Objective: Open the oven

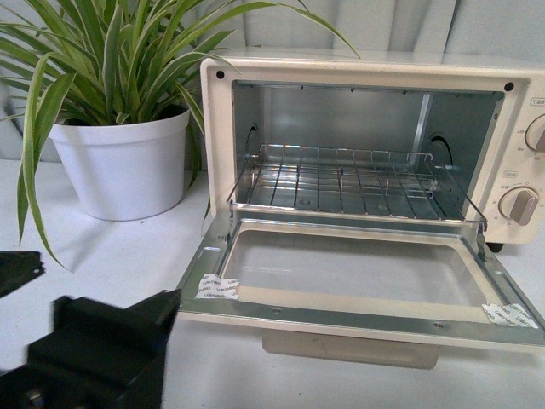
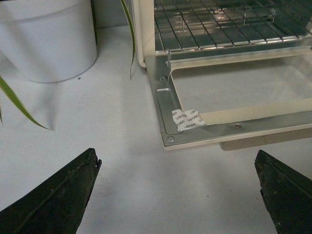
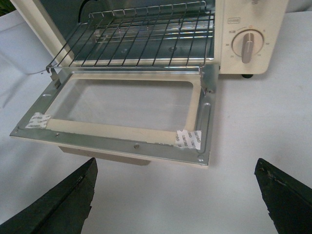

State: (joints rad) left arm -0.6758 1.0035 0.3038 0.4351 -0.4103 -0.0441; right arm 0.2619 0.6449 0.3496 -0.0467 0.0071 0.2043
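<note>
Oven (image 1: 366, 66) stands open on the white table (image 1: 102, 256), just right of the potted plant (image 1: 119, 158); both grippers hang clear of it.
Door (image 1: 358, 317) lies flat toward me, with the wire rack (image 1: 341, 181) inside the cavity behind it. Handle (image 1: 349, 349) is mostly hidden under the door's front edge; I only see a pale strip. Front view cuts off the oven's right side, so the upper knob (image 1: 538, 132) is half out of frame and the lower knob (image 1: 519, 204) is whole. Print on the tape patches (image 1: 217, 287) at the door corners is too small to read. Left gripper (image 2: 175, 158) and right gripper (image 3: 175, 165) are both spread wide with nothing between the fingers, only their tips in frame. Front view catches just part of the left arm (image 1: 94, 349).
</note>
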